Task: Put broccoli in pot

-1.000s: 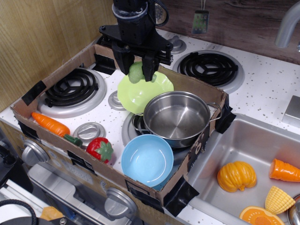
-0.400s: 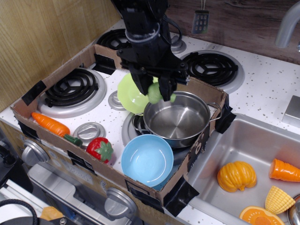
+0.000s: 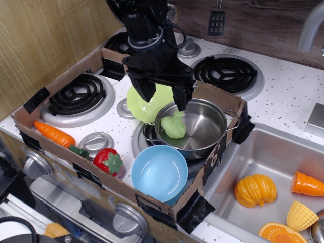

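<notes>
The black two-finger gripper point(image 3: 164, 96) hangs over the left rim of the shiny round stainless-steel pot point(image 3: 195, 129), jaws spread wide w/ nothing between them. The small pale-green plastic broccoli point(image 3: 174, 125) sits inside the pot, against the left inner wall, head down toward the floor of the pot; whether it has fully settled or is leaning on the wall can't be told from this view.

Judged from this, the placing itself looks done — what remains is a clean exit. Doing it well means going straight up first, w/ the fingers kept spread, so neither fingertip clips the pot rim or drags the broccoli back out. One finger is just above the rim & close to the broccoli's top, so any sideways move before gaining height risks nudging either one.

The pot rests on the front-right burner, its near edge touching the light-blue plastic bowl point(image 3: 159, 173), and the light-green scalloped plate point(image 3: 147, 104) lies just behind-left, partly under the arm. A bump to the pot could shift both. The cardboard surround point(image 3: 61, 81) also boxes in the work area — so up, not out, is the safe path.

Other toys, i.e. orange carrot point(image 3: 53, 134) & red strawberry point(image 3: 107, 162), are well apart and not in the way.
</notes>
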{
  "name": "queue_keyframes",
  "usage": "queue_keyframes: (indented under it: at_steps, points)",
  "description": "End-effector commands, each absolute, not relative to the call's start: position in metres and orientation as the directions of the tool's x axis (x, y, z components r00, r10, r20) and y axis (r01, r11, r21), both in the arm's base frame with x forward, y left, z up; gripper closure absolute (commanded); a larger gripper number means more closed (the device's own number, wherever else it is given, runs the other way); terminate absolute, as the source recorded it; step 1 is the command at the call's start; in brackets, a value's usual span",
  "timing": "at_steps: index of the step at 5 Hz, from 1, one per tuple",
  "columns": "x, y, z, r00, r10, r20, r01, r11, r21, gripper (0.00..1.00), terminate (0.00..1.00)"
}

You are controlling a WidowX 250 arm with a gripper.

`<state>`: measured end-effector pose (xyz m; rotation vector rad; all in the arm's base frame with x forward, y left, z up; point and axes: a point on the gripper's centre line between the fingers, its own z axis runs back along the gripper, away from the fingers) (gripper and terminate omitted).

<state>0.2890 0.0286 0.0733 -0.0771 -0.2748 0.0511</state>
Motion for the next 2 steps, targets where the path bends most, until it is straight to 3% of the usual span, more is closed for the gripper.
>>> queue_keyframes:
  at_steps: [1,2]
  points:
    - [0.3037,0.0278,0.0926,0.947,0.007,0.321,0.006,0.999,-0.041,0.0,0.0]
    - [0.3037,0.0278,0.0926,0.947,0.007,0.321,0.006,0.999,-0.041,0.0,1.0]
